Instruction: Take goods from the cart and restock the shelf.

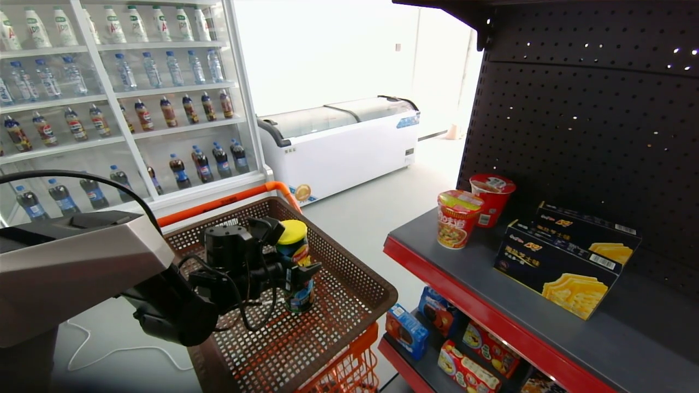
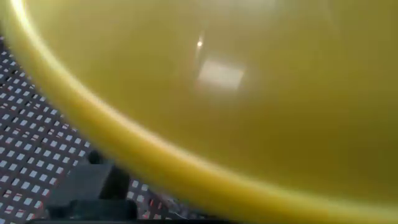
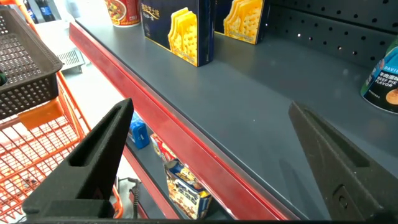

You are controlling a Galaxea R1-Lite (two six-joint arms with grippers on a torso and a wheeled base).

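Head cam high, looks down-forward: cart basket point(image 1: 349, 262) lower left, shelf point(image 1: 644, 333) right. Left wrist cam almost touching yellow-lidded jar point(image 2: 261, 93). Right wrist cam close over same shelf; shares cracker boxes point(image 3: 177, 28) with head.

Two noodle cups point(image 1: 458, 218), two cracker boxes point(image 1: 557, 267), two blue-labelled canisters point(image 1: 293, 233) point(image 3: 384, 74).

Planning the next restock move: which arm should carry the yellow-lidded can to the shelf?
Left. The left gripper is closing around the can in the basket; the right gripper is open at the shelf, holding nothing.
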